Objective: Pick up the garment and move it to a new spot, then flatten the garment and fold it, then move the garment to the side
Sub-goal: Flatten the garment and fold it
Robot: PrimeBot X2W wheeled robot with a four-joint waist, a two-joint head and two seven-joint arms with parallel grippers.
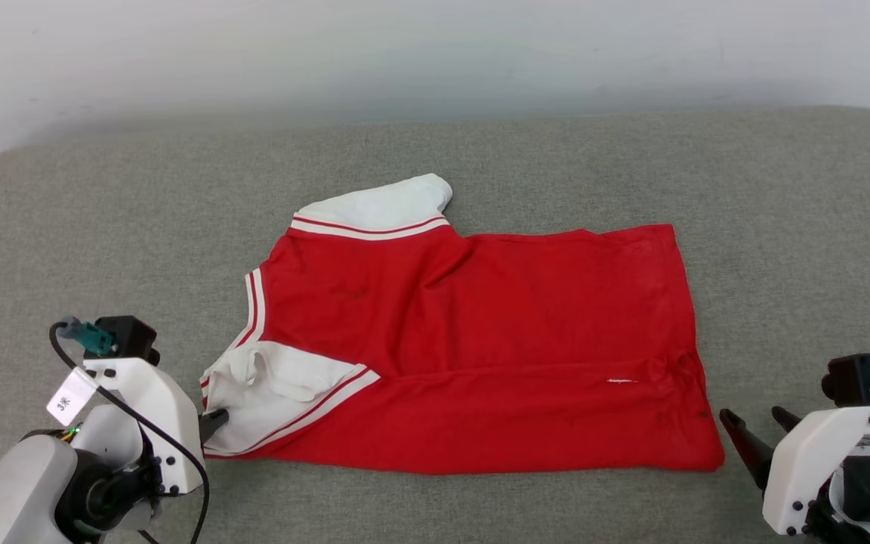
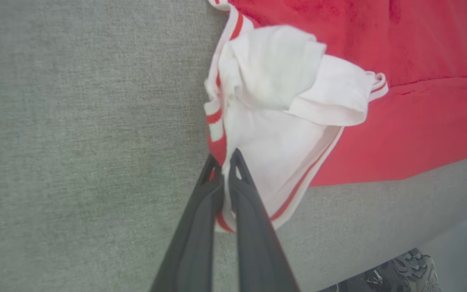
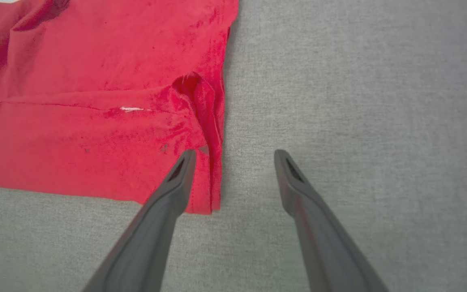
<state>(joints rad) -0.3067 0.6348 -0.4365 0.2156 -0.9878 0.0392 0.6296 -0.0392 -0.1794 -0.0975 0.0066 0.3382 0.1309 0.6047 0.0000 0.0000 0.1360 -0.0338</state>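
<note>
Garment is seen spread across the middle of the grey padded worktop, with its neck end toward the robot's left and its bottom hem toward the robot's right. It looks to be folded once along its length, so the folding step is judged to be under way. One white sleeve, the far sleeve, is laid flat at the back. The near sleeve is bunched up at the near left corner. The left claw is clamped tight on the striped edge of that near sleeve. The right claw is held wide apart at the near right corner, with one finger over the red hem and the other over bare worktop. The cloth is not touched there yet. For the step to be done well, the right claw should be lowered over the hem corner and shut on every layer, not just the top one. Both corners should then be lifted together, at the same height, with the cloth kept gently pulled between them so that no sag is made. The small pucker by the hem should be smoothed flat. A tiny white mark can be left alone.
</note>
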